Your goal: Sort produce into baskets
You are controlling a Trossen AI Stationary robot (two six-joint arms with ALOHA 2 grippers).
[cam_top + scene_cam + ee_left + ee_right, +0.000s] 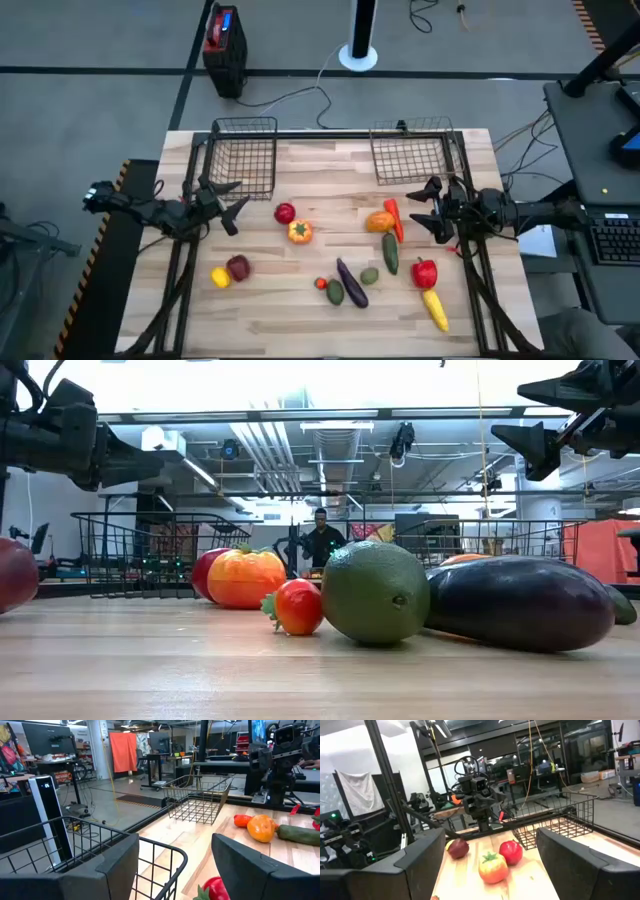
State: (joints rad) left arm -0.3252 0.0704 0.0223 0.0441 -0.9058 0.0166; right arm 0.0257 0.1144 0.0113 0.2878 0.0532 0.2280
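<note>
The produce lies loose on the wooden table: a red apple (285,212), an orange-yellow pepper (299,232), an orange (380,222), a red chilli (393,218), a cucumber (390,252), an eggplant (351,283), a red pepper (425,272), a lemon (220,277) and others. Two wire baskets, left (243,155) and right (412,150), stand at the far edge. My left gripper (232,201) hovers open beside the left basket's near corner (150,850). My right gripper (428,208) hovers open just right of the orange and chilli. Both hold nothing.
A dark frame (330,135) runs along the table's far and side edges. A black-and-red box (224,45) and a white pole base (358,55) stand on the floor beyond. A person (322,540) shows far behind the table. Bare wood lies along the near edge.
</note>
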